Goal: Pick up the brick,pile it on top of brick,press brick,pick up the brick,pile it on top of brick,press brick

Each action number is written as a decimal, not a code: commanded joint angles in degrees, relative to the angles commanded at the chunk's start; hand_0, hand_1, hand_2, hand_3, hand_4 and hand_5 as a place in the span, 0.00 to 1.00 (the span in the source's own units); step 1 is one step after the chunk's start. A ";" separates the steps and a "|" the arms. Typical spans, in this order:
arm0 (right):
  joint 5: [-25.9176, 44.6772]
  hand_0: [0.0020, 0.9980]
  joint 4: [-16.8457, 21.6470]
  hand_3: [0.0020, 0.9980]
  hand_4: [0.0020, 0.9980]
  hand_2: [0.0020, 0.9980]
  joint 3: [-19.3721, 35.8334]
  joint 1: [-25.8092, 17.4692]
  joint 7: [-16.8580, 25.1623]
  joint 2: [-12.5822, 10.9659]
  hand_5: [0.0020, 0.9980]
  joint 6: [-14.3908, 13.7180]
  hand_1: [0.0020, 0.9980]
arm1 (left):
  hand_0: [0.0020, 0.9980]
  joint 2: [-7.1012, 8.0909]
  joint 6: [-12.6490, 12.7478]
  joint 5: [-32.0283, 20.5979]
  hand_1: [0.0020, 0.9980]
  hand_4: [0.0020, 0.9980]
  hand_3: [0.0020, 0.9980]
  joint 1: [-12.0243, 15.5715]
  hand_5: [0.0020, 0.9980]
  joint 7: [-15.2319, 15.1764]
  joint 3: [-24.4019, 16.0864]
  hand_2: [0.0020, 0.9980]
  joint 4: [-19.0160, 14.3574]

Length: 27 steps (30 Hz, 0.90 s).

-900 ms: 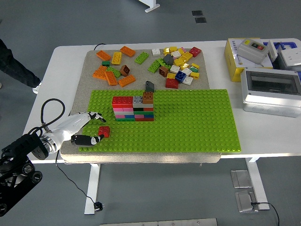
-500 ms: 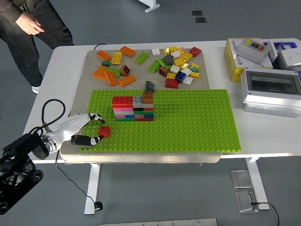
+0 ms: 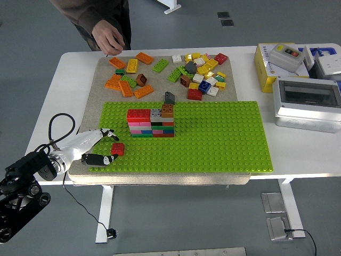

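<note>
White table, grey floor beyond, a green baseplate (image 3: 213, 138) laid across a felt mat. Near its left front corner sits a red brick (image 3: 118, 149), between the open thumb and fingers of the left hand (image 3: 98, 145), not yet gripped; it is still resting on the studs. Just behind and to the right stands the stack (image 3: 151, 122), red on top at its left. Loose bricks (image 3: 200, 69) lie in a heap at the far side, where a person's hand (image 3: 109, 38) reaches in over the table edge. To place well, I'd lift straight up, carry the brick level over the stack, line up the studs, then press squarely.
</note>
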 joint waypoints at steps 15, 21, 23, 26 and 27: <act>0.60 0.71 0.00 0.68 0.42 0.73 -0.56 -0.04 0.15 -0.08 0.84 0.17 0.70 | 0.98 -0.28 0.80 0.77 0.95 0.67 0.62 0.13 0.30 0.03 0.36 0.97 0.72; 0.64 0.71 0.00 0.68 0.42 0.73 -0.58 -0.10 0.17 -0.07 0.84 0.19 0.70 | 0.98 -0.49 1.54 1.33 0.95 0.66 0.62 0.30 0.29 0.15 0.54 0.97 0.82; 0.62 0.71 0.00 0.68 0.42 0.73 -0.61 -0.12 0.16 -0.09 0.84 0.19 0.70 | 0.98 -0.55 1.75 1.44 0.95 0.66 0.62 0.40 0.29 0.21 0.60 0.97 0.83; 0.62 0.71 0.00 0.68 0.42 0.73 -0.68 -0.14 0.17 -0.09 0.84 0.20 0.69 | 0.99 -0.64 1.99 1.57 0.96 0.66 0.63 0.52 0.29 0.26 0.61 0.98 0.80; 0.61 0.71 0.00 0.68 0.42 0.73 -0.67 -0.16 0.17 -0.10 0.84 0.19 0.69 | 0.99 -0.67 2.07 1.60 0.96 0.66 0.63 0.57 0.29 0.27 0.60 0.98 0.78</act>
